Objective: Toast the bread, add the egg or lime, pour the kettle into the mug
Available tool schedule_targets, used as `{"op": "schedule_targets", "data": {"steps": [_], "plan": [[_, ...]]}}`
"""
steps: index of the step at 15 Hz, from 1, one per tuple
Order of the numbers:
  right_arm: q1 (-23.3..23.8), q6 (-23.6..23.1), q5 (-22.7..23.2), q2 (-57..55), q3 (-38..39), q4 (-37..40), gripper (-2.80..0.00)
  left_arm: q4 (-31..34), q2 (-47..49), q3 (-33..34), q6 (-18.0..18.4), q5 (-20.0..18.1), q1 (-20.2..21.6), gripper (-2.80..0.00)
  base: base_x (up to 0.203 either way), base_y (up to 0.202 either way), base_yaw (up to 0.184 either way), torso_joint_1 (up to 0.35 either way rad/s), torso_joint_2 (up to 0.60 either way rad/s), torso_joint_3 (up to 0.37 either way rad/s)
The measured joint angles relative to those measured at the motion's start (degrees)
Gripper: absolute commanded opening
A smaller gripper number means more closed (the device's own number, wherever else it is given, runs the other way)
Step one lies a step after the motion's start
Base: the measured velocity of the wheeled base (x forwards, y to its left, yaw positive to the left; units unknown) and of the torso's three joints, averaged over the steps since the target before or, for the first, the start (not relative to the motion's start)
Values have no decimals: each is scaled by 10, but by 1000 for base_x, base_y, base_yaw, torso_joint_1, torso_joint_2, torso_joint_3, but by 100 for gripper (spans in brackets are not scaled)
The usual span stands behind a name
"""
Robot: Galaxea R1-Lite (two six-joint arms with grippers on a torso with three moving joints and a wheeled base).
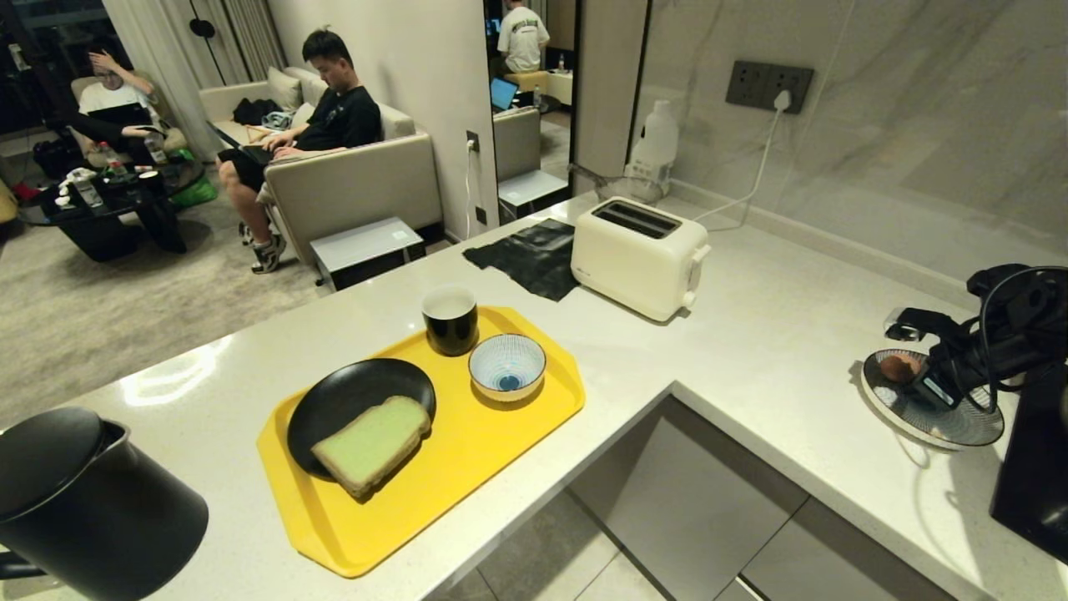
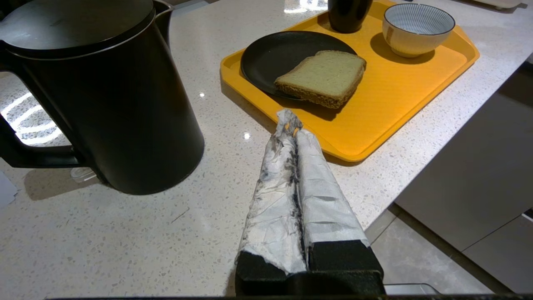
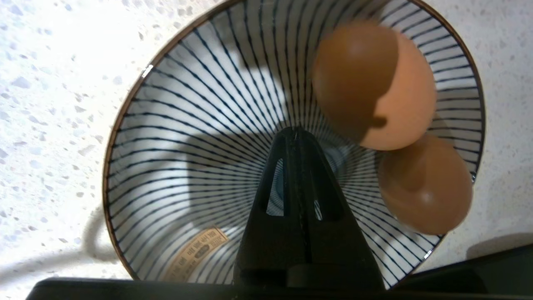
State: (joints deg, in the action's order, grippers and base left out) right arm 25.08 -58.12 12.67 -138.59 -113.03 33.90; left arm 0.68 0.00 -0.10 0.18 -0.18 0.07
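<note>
The bread (image 1: 373, 441) (image 2: 320, 77) lies on a black plate (image 1: 350, 392) on the yellow tray (image 1: 467, 492). The black mug (image 1: 450, 321) stands at the tray's far side. The black kettle (image 1: 83, 501) (image 2: 104, 96) stands near the counter's left end. Two brown eggs (image 3: 374, 83) (image 3: 424, 183) rest in a striped dish (image 1: 934, 426) (image 3: 187, 125) on the right. My right gripper (image 3: 296, 131) (image 1: 916, 380) is down inside that dish, shut on nothing, with the eggs just beside its fingers. My left gripper (image 2: 289, 121), wrapped in white, is shut and empty between the kettle and the tray. No lime is in view.
A cream toaster (image 1: 638, 255) stands at the back of the counter next to a black cloth (image 1: 534, 255). A small striped bowl (image 1: 506, 367) sits on the tray beside the mug. The counter turns a corner (image 1: 672, 388) between tray and dish. People sit in the room beyond.
</note>
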Motion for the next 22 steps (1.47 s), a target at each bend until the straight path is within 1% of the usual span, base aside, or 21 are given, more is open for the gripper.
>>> {"op": "schedule_targets", "data": {"steps": [2, 4, 7, 8, 9, 10, 11, 14, 15, 16, 17, 18, 19, 20, 22], "plan": [[5, 0, 2, 5, 0, 0, -280, 0, 0, 0, 0, 0, 0, -280, 0, 0, 0, 0, 0, 0], [15, 1, 13, 18, 0, 11, -280, 0, 0, 0, 0, 0, 0, -280, 0, 0, 0, 0, 0, 0], [29, 6, 40, 49, 0, 69, -280, 0, 0, 0, 0, 0, 0, -280, 0, 0, 0, 0, 0, 0], [33, 18, 54, 61, 0, 91, -280, 0, 0, 0, 0, 0, 0, -280, 0, 0, 0, 0, 0, 0], [34, 44, 64, 72, 1, 110, -280, 0, 0, 0, 0, 0, 0, -280, 0, 0, 0, 0, 0, 0], [33, 83, 71, 82, 1, 119, -280, 0, 0, 0, 0, 0, 0, -280, 0, 0, 0, 0, 0, 0], [29, 134, 75, 91, 2, 121, -280, 0, 0, 0, 0, 0, 0, -280, 0, 0, 0, 0, 0, 0], [0, 330, 72, 132, 6, 124, -280, 0, 0, 0, 0, 0, 0, -280, 0, 0, 0, 0, 0, 0], [-12, 396, 57, 152, 11, 124, -280, 0, 0, 0, 0, 0, 0, -280, 0, 0, 0, 0, 0, 0], [-25, 460, 31, 174, 20, 125, -280, 0, 0, 0, 0, 0, 0, -280, 0, 0, 0, 0, 0, 0], [-39, 519, -3, 195, 31, 126, -280, 0, 0, 0, 0, 0, 0, -280, 0, 0, 0, 0, 0, 0], [-51, 570, -40, 211, 39, 127, -280, 0, 0, 0, 0, 0, 0, -280, 0, 0, 0, 0, 0, 0], [-58, 606, -74, 224, 43, 131, -280, 0, 0, 0, 0, 0, 0, -280, 0, 0, 0, 0, 0, 0], [-61, 625, -97, 232, 44, 135, -280, 0, 0, 0, 0, 0, 0, -280, 0, 0, 0, 0, 0, 0], [-64, 645, -136, 232, 40, 137, -280, 0, 0, 0, 0, 0, 0, -280, 0, 0, 0, 0, 0, 0]]}}
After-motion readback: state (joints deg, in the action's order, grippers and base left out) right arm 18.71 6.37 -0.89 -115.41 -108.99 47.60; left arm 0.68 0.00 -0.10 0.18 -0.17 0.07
